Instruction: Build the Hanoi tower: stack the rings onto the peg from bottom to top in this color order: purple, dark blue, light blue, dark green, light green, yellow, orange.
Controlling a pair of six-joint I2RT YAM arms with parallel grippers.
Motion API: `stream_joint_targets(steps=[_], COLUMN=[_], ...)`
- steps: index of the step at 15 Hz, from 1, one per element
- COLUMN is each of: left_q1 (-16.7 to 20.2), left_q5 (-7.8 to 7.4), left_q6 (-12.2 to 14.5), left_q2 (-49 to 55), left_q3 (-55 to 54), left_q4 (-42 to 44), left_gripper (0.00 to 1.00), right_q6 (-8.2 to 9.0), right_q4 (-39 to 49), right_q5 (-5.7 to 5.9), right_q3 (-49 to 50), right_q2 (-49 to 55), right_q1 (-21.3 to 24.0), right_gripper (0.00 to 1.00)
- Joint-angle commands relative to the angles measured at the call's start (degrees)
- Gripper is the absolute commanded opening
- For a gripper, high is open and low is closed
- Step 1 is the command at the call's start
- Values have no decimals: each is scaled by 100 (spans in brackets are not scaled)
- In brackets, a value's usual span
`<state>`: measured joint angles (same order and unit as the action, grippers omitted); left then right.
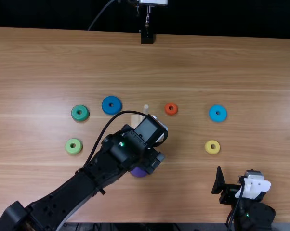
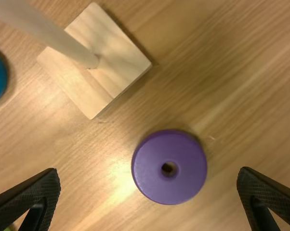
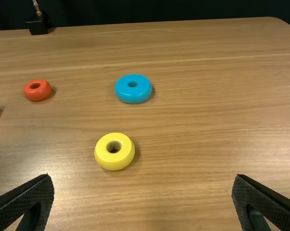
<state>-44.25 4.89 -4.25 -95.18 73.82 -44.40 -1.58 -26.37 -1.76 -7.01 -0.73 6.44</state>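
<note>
Purple comes 1st, and the purple ring (image 2: 147,163) lies flat on the table (image 1: 260,72), just on the near side of the bare peg (image 2: 58,36). So 0 of 7 rings are stacked, and all 7 remain. The left gripper (image 2: 149,173) is spread wide above the purple ring, empty; I judge the step in hand is picking that ring up. The right gripper (image 3: 143,178) is also wide apart with nothing in it.

Left of the peg lie the dark blue ring (image 1: 106,102), nearest it, then the dark green ring (image 1: 76,118) and light green ring (image 1: 70,149). Right of it sit the orange ring (image 3: 39,95), close by, and the light blue ring (image 3: 133,98) and yellow ring (image 3: 104,154), well apart.
</note>
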Motion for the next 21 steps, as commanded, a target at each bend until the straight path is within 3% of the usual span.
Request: stream_joint_targets(steps=[1,10,21], left_q1=[4,-22,-409], left_q5=[81,39,28], left_q6=[-71,-134,-155], left_q2=[-300,-933,-1223], left_q3=[-228,-465,-544], left_q4=[-11,-21,-11], left_gripper=[100,100,100], right_q6=[0,0,0], right_q4=[-322,-322,-322], right_q5=[-14,-14,-14], right_q3=[613,613,613], right_q2=[73,73,73], right_q1=[42,42,42], right_gripper=[100,100,100])
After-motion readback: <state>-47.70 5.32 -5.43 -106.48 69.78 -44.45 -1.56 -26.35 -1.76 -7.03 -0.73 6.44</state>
